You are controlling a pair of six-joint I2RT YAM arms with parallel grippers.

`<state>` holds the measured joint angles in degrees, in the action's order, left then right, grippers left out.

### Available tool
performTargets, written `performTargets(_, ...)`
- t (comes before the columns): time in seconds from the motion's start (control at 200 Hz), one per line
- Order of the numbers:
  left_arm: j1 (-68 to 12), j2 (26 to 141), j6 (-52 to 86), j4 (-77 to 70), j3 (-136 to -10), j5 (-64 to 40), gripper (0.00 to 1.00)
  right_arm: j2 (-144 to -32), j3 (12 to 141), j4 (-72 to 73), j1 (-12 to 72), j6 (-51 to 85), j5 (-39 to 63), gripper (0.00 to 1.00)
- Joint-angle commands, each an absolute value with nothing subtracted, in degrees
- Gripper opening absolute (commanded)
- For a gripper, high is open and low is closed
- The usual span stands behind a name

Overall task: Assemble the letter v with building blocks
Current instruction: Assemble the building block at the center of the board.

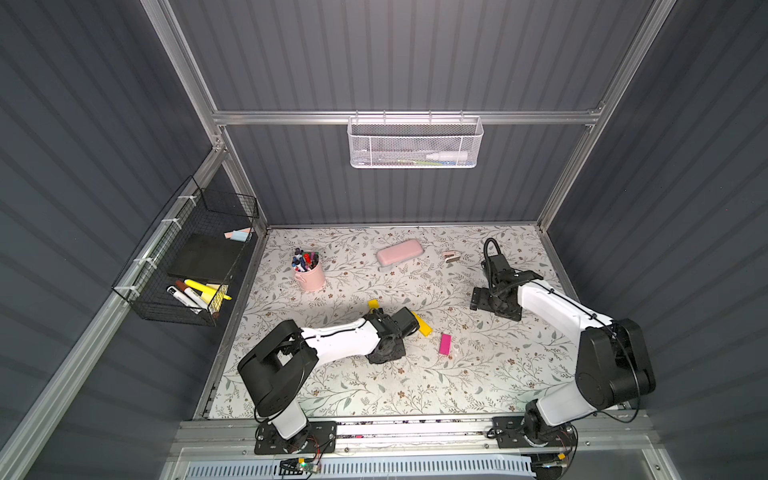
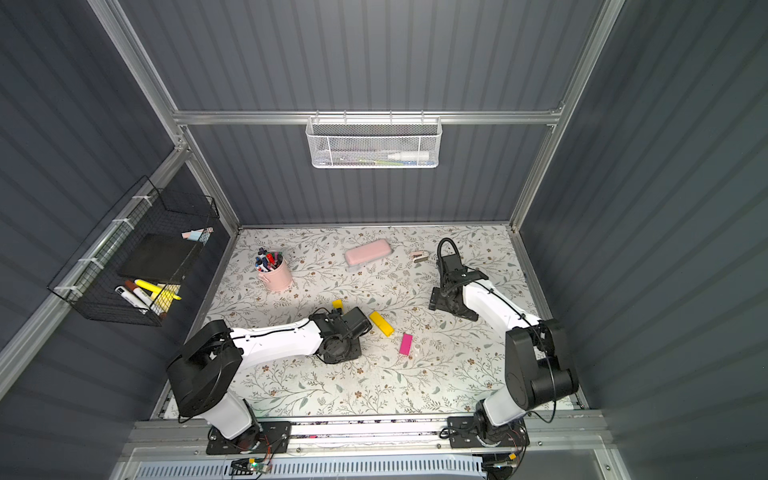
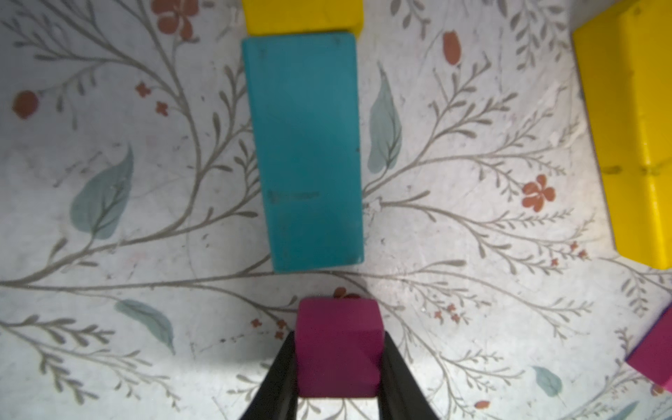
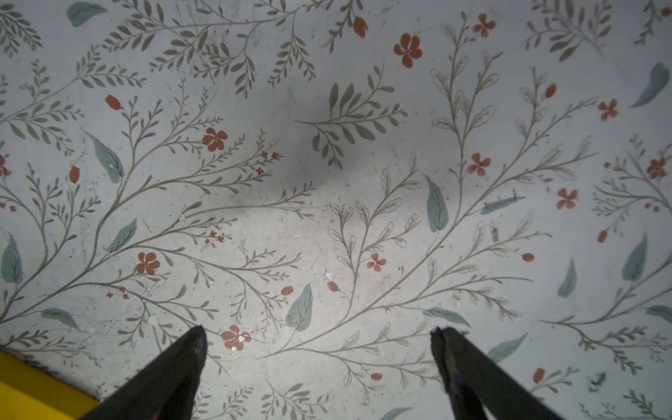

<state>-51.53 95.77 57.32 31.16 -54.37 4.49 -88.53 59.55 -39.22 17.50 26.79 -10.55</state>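
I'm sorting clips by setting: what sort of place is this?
Probably a lab robot cell staged as a desk: aluminium frame with grey panels, floral tabletop, pink pen cup.

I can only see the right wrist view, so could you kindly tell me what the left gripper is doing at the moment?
Observer: The left gripper is shut on a small magenta cube.
Operator: Thank you. What lies ahead of it?
Observer: A teal block lies flat beyond the cube, its far end meeting a yellow block.
Operator: Are any magenta pieces loose?
Observer: Yes, a longer magenta block lies apart, touching nothing.
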Motion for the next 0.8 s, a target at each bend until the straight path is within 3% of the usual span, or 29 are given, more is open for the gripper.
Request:
performTargets(0.0, -50.8, 97.9, 56.3, 31.6, -54.1, 4.4, 0.27, -88.9, 59.6, -40.0, 17.3, 26.7, -10.9, 0.99)
performTargets(0.795, -50.6, 94.6, 56.3, 36.9, -52.8, 6.7, 0.27, -89.7, 60.0, -40.0, 17.3, 26.9, -10.4, 0.99)
